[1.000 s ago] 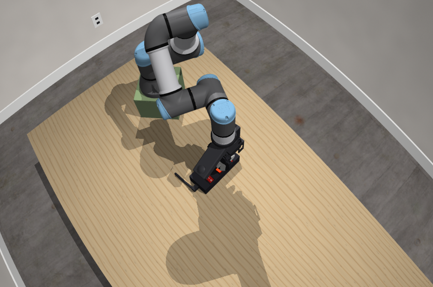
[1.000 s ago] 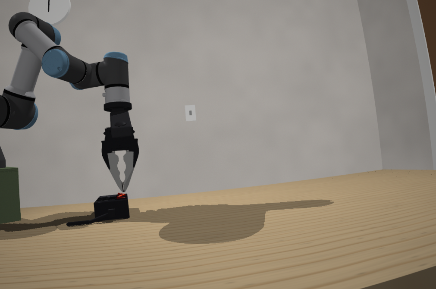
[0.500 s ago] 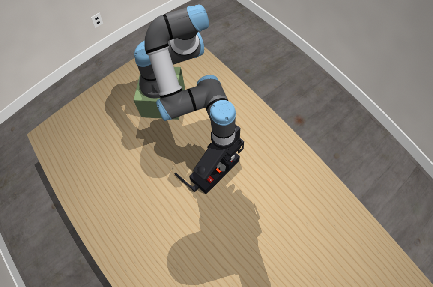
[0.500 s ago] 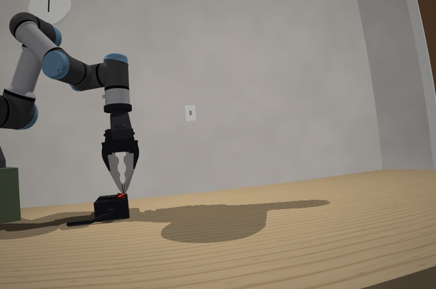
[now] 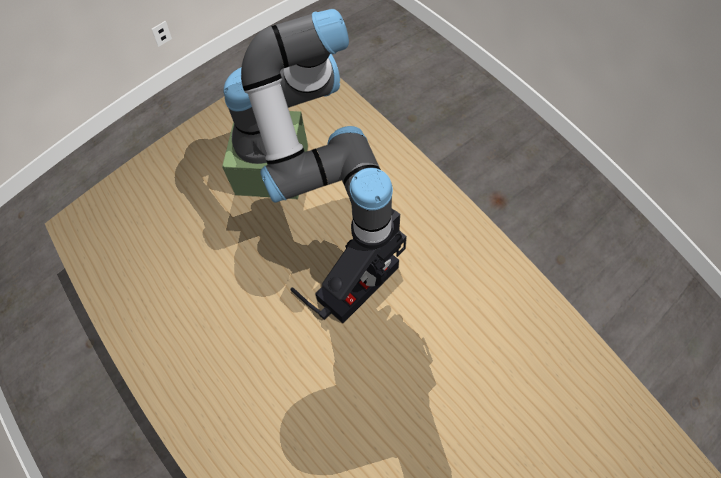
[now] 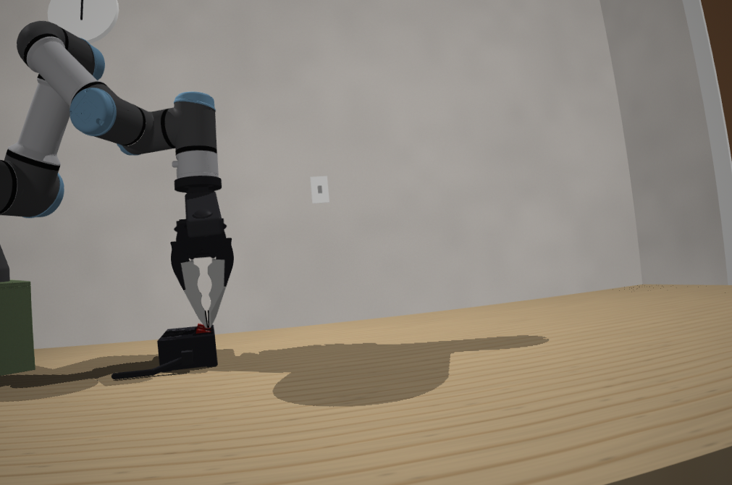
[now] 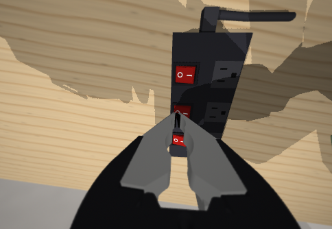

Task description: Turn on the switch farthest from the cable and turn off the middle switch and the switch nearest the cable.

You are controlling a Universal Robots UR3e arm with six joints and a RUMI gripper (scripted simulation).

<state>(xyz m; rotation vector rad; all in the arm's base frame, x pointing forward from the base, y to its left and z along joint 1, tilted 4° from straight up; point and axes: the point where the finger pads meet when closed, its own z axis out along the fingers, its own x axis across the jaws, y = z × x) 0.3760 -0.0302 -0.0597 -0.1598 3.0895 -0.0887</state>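
A boxy black power strip (image 7: 209, 62) lies face-up on the striped wooden worktop (image 5: 485, 360). Tapered grey fingers, pressed together on nothing, touch its glossy red middle switch (image 7: 182, 110)

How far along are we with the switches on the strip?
The power strip lies right way up. The switch nearest the cable and the middle switch show dark red, apparently off. The shut gripper is at the middle switch. The farthest switch, also dark, still needs turning on.
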